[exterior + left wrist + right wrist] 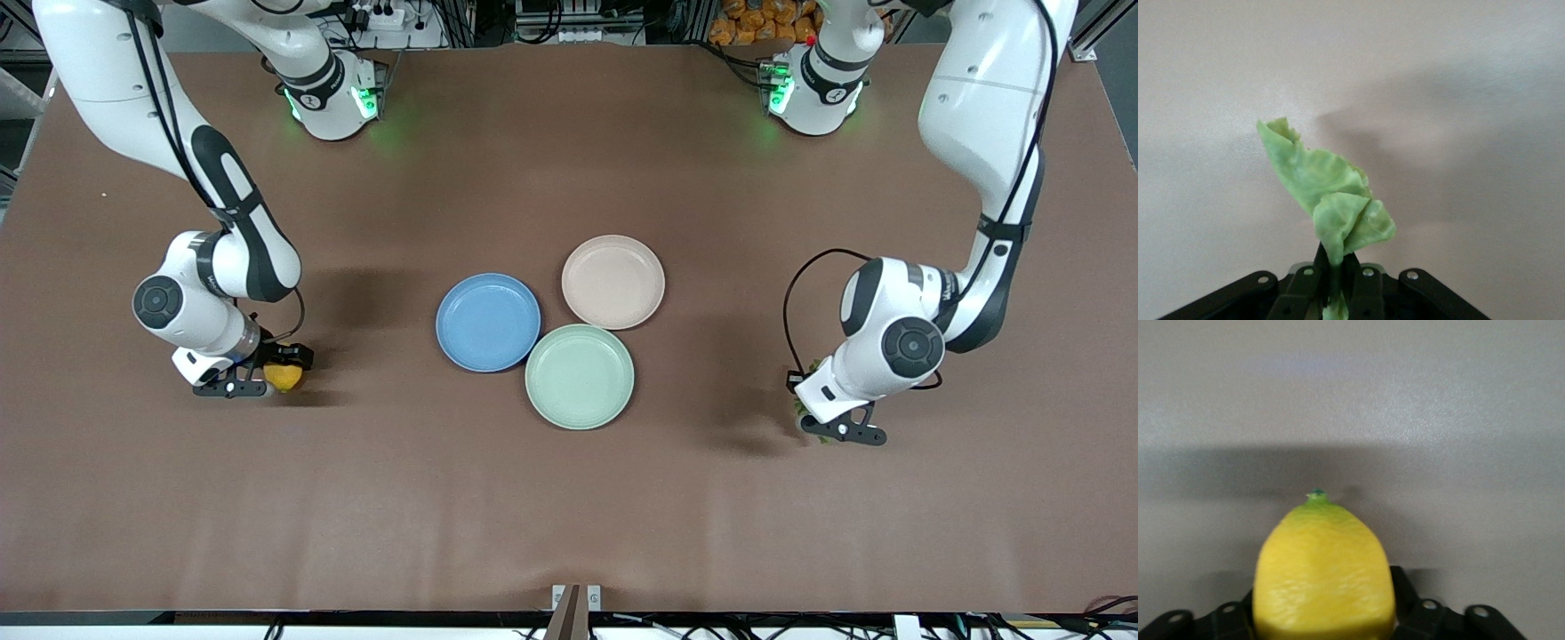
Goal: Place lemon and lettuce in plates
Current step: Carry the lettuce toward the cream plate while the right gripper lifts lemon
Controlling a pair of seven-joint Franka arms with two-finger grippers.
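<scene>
Look at the front view first: your right gripper (271, 378) is down at the table (569, 498) toward the right arm's end, and the lemon (284, 377) shows only as a yellow patch between its black fingers. The right wrist view gives you what that angle hides: the lemon (1323, 577) fills the space between the fingers (1408, 600), green nub pointing away from the camera, both fingers still closing on it, so it is not yet grasped.

Your left gripper (822, 427) is rising over the left arm's end of the table. From the front, the lettuce (807, 411) is barely a green fringe under the wrist. The left wrist view shows it properly: the lettuce (1328, 197), pale green and wrinkled, stands out from fingers (1361, 287) clenched tight on its lower end.

Only the front view shows you the plates, clustered mid-table and all bare: the blue plate (488, 321), the beige-pink plate (613, 281), and the mint-green plate (580, 376) nearest the camera.
</scene>
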